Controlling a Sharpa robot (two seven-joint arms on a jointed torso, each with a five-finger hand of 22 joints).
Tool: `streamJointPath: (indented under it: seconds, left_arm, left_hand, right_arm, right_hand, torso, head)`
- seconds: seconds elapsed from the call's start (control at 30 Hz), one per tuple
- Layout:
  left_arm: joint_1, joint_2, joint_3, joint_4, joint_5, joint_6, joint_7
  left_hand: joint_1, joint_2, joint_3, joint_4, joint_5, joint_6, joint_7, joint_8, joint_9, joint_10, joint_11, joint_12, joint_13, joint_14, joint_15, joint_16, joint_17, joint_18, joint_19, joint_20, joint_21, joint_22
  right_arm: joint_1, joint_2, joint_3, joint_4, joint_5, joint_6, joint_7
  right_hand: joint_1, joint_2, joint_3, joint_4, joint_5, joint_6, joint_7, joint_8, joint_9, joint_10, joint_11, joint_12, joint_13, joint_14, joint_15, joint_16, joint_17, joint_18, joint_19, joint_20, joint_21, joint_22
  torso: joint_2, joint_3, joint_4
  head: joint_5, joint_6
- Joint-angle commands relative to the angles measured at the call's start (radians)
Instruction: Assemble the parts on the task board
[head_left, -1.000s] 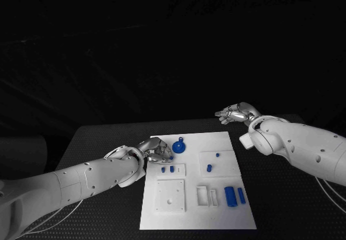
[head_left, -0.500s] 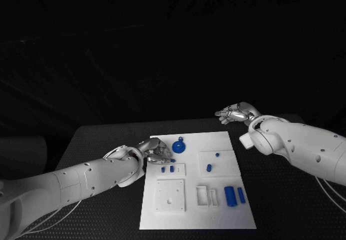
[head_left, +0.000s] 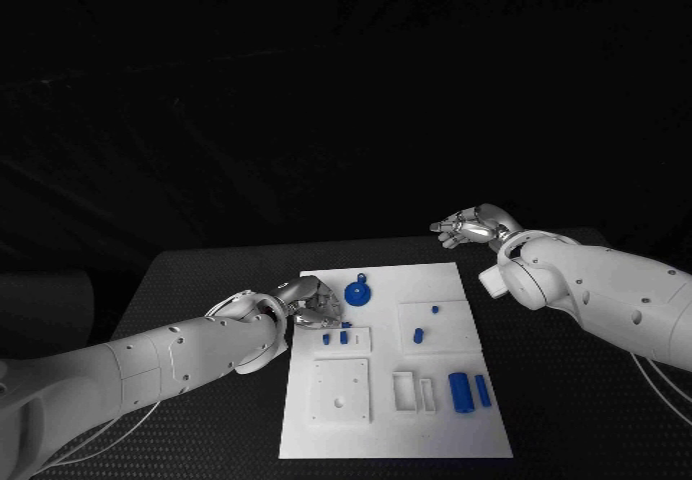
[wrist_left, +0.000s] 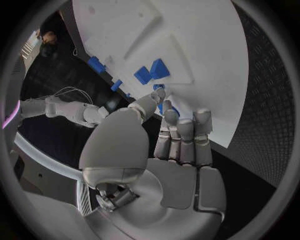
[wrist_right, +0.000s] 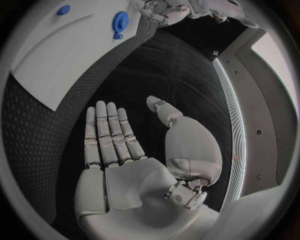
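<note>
The white task board (head_left: 389, 420) lies in the middle of the black table. On it are a round blue disc (head_left: 358, 293), two small blue pegs (head_left: 335, 338), two small blue pieces (head_left: 418, 336) and two long blue blocks (head_left: 460, 391). My left hand (head_left: 310, 303) hovers at the board's left edge, just left of the disc and above the pegs. Its fingers (wrist_left: 184, 135) are curled toward the thumb, with the thumb reaching toward the board (wrist_left: 194, 50); it holds another small blue piece. My right hand (head_left: 473, 228) stays off the board past its far right corner, its palm (wrist_right: 125, 165) flat and empty.
A raised white square plate (head_left: 342, 390) and two narrow white slots (head_left: 415, 392) sit on the board's near half. Black textured table (head_left: 577, 400) surrounds the board on all sides. The right wrist view also catches the disc (wrist_right: 120, 20) and my left hand (wrist_right: 164, 11).
My left hand's fingers have dipped slightly toward the board's left edge. The right arm and the parts on the board have not moved.
</note>
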Motion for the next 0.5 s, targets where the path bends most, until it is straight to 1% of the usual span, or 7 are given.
streamJointPath:
  seconds: [0.03, 0.17, 0.33, 0.43, 0.5]
  left_arm:
    - [-0.001, 0.001, 0.001, 0.005, -0.013, 0.003, 0.004]
    - [-0.001, 0.002, 0.001, 0.011, -0.001, -0.011, 0.015]
    - [0.000, -0.004, 0.002, 0.018, 0.050, -0.019, 0.033]
    - [0.000, -0.010, 0.008, 0.028, 0.100, -0.018, 0.043]
    - [0.001, -0.014, 0.017, 0.036, 0.136, -0.019, 0.050]
  left_hand:
    - [0.004, 0.001, 0.000, -0.008, -0.001, 0.003, 0.007, -0.006, -0.001, 0.004, -0.001, 0.004, 0.001, 0.004, 0.000, 0.004, 0.002, 0.014, 0.007, -0.081, 0.006, 0.011]
    - [0.002, -0.004, 0.001, -0.009, -0.001, 0.000, 0.008, -0.008, -0.003, 0.003, 0.000, 0.003, 0.002, 0.003, 0.001, 0.003, 0.002, 0.014, 0.007, -0.081, 0.006, 0.011]
    - [-0.004, -0.015, 0.008, -0.010, -0.001, -0.017, 0.013, -0.019, -0.008, -0.004, 0.005, -0.003, -0.001, 0.000, 0.005, -0.006, 0.001, 0.014, 0.006, -0.078, 0.003, 0.009]
    - [-0.010, -0.021, 0.013, -0.010, -0.001, -0.028, 0.018, -0.024, -0.011, -0.011, 0.010, -0.015, -0.006, -0.005, 0.010, -0.021, -0.005, 0.014, 0.000, -0.074, -0.006, 0.005]
    - [-0.016, -0.023, 0.018, -0.010, -0.001, -0.032, 0.022, -0.025, -0.011, -0.024, 0.014, -0.034, -0.015, -0.014, 0.015, -0.042, -0.013, 0.012, -0.011, -0.068, -0.020, -0.001]
  right_arm:
    - [-0.001, 0.001, 0.001, 0.001, -0.007, 0.011, 0.008]
    - [-0.001, 0.002, 0.001, 0.000, -0.007, 0.011, 0.008]
    - [-0.001, 0.002, 0.001, 0.000, -0.009, 0.011, 0.008]
    - [-0.001, 0.002, 0.001, 0.003, -0.022, 0.014, 0.011]
    - [-0.001, 0.001, 0.001, 0.006, -0.052, 0.015, 0.014]
  right_hand:
    - [-0.001, 0.007, -0.002, -0.001, 0.004, 0.003, 0.004, 0.006, -0.001, -0.003, -0.005, 0.006, -0.001, -0.005, -0.001, 0.006, -0.001, 0.017, -0.002, 0.005, -0.005, 0.001]
    - [-0.001, 0.007, -0.002, -0.001, 0.004, 0.003, 0.004, 0.007, -0.001, -0.003, -0.005, 0.006, -0.001, -0.005, -0.001, 0.006, -0.001, 0.018, -0.002, 0.005, -0.005, 0.001]
    - [-0.001, 0.007, -0.002, -0.001, 0.004, 0.003, 0.004, 0.007, -0.001, -0.003, -0.005, 0.006, -0.001, -0.005, -0.001, 0.006, -0.001, 0.018, -0.002, 0.006, -0.005, 0.002]
    - [0.003, 0.009, 0.000, -0.004, 0.005, 0.003, 0.004, 0.007, -0.001, -0.003, -0.005, 0.006, -0.001, -0.005, -0.001, 0.006, -0.001, 0.019, -0.002, 0.005, -0.006, 0.002]
    - [0.012, 0.011, 0.003, -0.011, 0.003, 0.004, 0.003, 0.007, -0.001, -0.003, -0.005, 0.007, -0.001, -0.004, -0.002, 0.007, -0.001, 0.020, -0.001, 0.005, -0.006, 0.003]
  torso:
    - [0.000, -0.0004, 0.0004]
    - [0.000, 0.0002, -0.0005]
    - [0.000, 0.0002, -0.0005]
    - [-0.001, 0.0010, -0.0004]
    - [-0.001, 0.0013, -0.0004]
  head:
    - [0.001, 0.001]
    - [0.001, 0.001]
    - [0.002, 0.003]
    - [0.002, 0.004]
    - [0.002, 0.005]
